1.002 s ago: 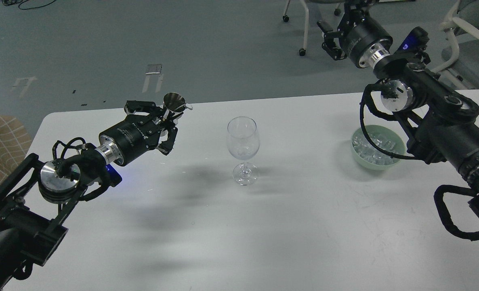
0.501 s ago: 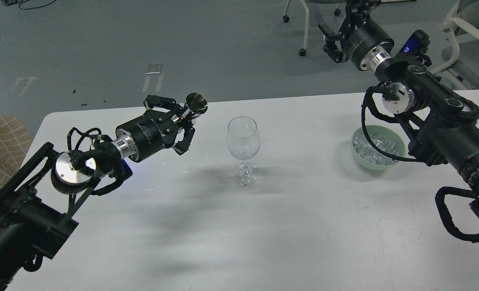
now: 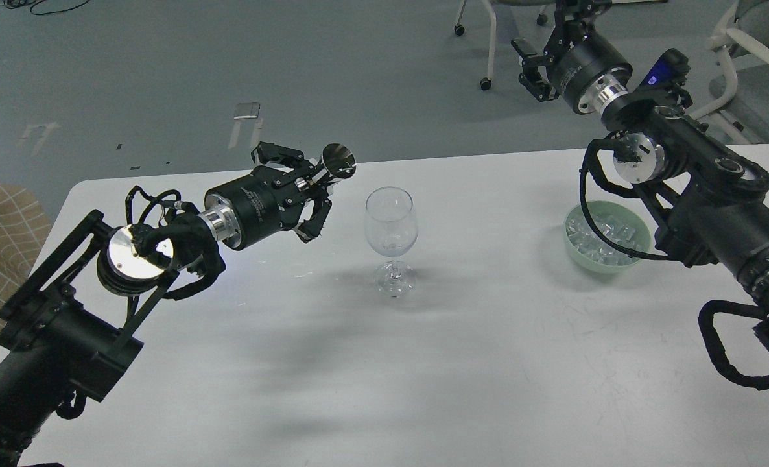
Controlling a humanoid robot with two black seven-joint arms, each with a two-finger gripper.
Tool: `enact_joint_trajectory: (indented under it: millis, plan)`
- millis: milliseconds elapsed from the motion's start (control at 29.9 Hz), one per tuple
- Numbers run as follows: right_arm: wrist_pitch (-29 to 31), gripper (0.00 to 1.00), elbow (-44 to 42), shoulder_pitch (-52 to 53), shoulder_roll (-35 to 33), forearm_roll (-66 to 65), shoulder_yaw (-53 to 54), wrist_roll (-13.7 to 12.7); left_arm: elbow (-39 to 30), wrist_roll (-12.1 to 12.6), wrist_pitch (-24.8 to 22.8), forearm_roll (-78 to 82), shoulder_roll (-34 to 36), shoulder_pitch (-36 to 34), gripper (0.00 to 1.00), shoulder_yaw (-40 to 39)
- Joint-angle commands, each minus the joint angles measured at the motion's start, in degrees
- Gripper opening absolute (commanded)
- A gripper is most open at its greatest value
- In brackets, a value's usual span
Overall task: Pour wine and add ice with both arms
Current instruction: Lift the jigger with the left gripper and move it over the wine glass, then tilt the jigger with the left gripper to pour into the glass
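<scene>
So the left gripper [image 3: 316, 185] is clamping a little steel jigger [image 3: 338, 161] near the table's [image 3: 488, 363] far edge, just left of the wine glass [image 3: 390, 224]. Ice [image 3: 602, 239] is sitting in a green bowl [image 3: 576, 250] toward the right edge. Right gripper [image 3: 537, 61] is hanging beyond the far edge; its fingers are wide open.

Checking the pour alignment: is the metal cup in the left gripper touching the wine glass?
Apart. The head view shows bare table between the metal cup and the wine glass rim.
</scene>
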Motion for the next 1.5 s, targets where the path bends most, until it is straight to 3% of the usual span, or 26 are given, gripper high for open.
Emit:
enact_joint_trajectory:
  millis: [0, 1470]
  plan:
    - [0.0, 1.00, 0.0, 0.0, 0.0, 0.1, 0.0, 0.0, 0.0, 0.2, 0.6, 1.6, -1.2, -1.2, 0.03, 1.2]
    - [0.0, 1.00, -0.1, 0.0, 0.3, 0.0, 0.1, 0.2, -0.2, 2.0, 1.5, 24.6, -4.5, -2.1, 0.04, 2.0]
